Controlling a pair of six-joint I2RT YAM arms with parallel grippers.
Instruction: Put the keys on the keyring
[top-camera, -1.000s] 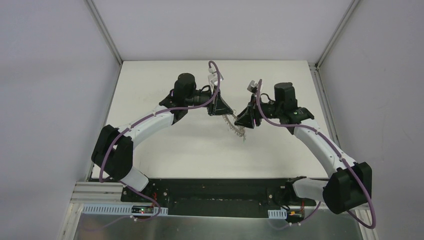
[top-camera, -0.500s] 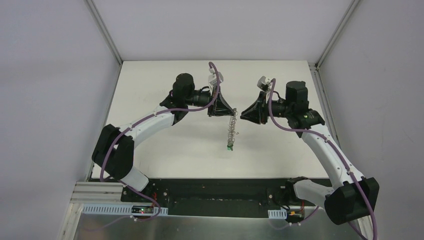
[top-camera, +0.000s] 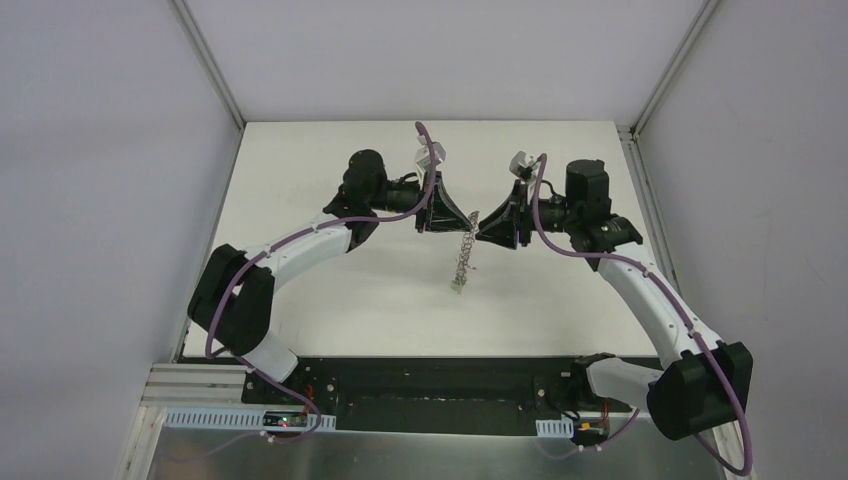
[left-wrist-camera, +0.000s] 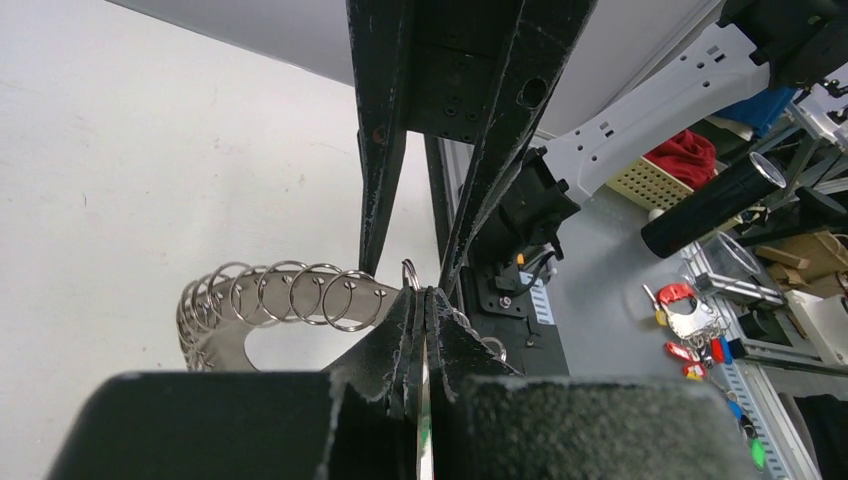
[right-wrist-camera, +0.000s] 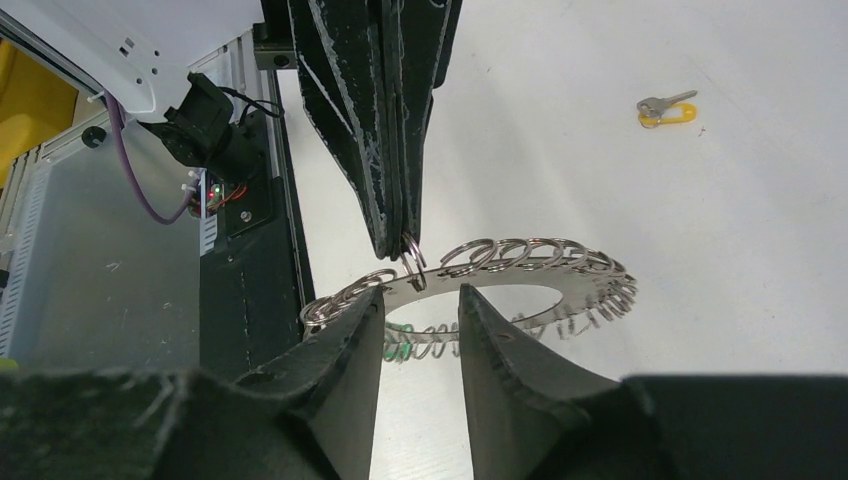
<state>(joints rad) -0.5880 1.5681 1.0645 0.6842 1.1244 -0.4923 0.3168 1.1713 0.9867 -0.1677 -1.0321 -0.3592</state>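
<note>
We see the left end effector (left-wrist-camera: 424, 300) fully closed, its two fingers pressed together on one small wire loop (right-wrist-camera: 412, 258) at the rim of the keyring (right-wrist-camera: 530, 270), so the keyring hangs from that pinch. The right end effector (right-wrist-camera: 420, 292) faces it tip to tip, its fingers partly apart with a clear gap between them. The ring's flat band and the pinched loop sit in that gap, and we see neither finger pressing on them, so it holds nothing. In the top view the keyring slopes down from the pinch toward the arms' bases, over the middle of the white surface (top-camera: 330, 290); we cannot tell whether its low end touches. Silver loops fringe its rim. The green key (right-wrist-camera: 398, 350) shows only as a green head just under the band's near edge, among the loops, and we cannot tell whether it hangs on one. The yellow key (right-wrist-camera: 668, 108) lies flat on the surface, well apart from the keyring
</note>
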